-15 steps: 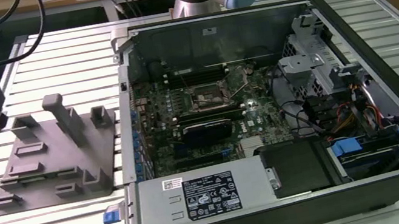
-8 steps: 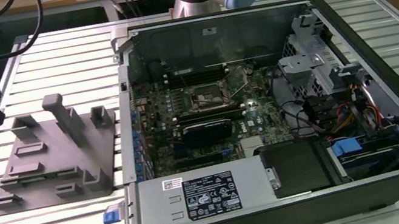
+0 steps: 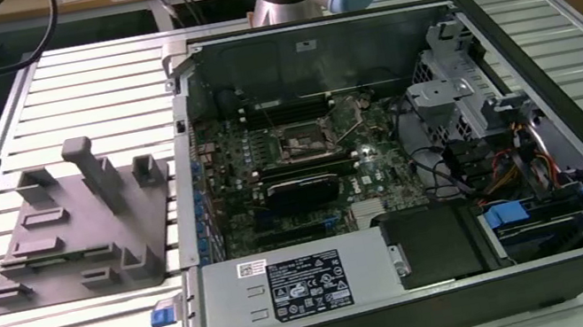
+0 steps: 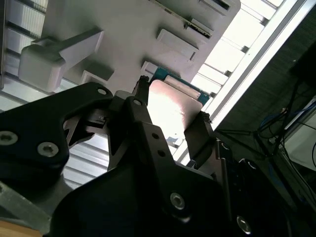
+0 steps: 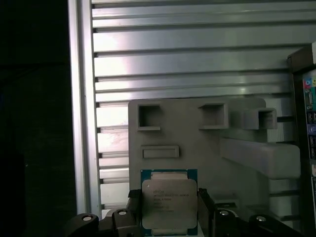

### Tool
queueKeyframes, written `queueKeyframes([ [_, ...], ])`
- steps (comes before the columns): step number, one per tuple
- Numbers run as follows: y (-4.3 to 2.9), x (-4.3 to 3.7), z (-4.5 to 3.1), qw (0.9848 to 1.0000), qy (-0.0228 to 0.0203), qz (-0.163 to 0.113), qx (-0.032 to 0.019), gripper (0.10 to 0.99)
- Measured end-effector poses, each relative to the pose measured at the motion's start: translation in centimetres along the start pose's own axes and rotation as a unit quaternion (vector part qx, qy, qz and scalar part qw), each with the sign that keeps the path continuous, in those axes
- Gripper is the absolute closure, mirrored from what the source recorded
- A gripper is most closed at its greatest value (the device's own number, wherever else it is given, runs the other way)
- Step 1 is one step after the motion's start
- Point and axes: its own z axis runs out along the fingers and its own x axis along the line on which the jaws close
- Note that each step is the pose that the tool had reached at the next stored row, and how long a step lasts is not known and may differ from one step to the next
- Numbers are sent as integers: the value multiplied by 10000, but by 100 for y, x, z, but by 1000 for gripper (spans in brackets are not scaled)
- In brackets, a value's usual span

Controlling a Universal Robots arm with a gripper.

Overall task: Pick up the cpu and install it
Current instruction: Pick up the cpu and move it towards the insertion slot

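The gripper seemingly pinches the cpu by opposite edges at the fixture edge; a shallow hold could let it tilt.

One cpu, one hand, one fixture, one computer case, seemingly one socket frame.

Grey fixture beside the open computer case on slatted table; socket frame perhaps open
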Motion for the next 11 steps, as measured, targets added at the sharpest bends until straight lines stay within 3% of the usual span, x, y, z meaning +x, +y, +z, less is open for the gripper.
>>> queueKeyframes([
  [11,8,-6,-176,10000,-11,0,-1,545],
])
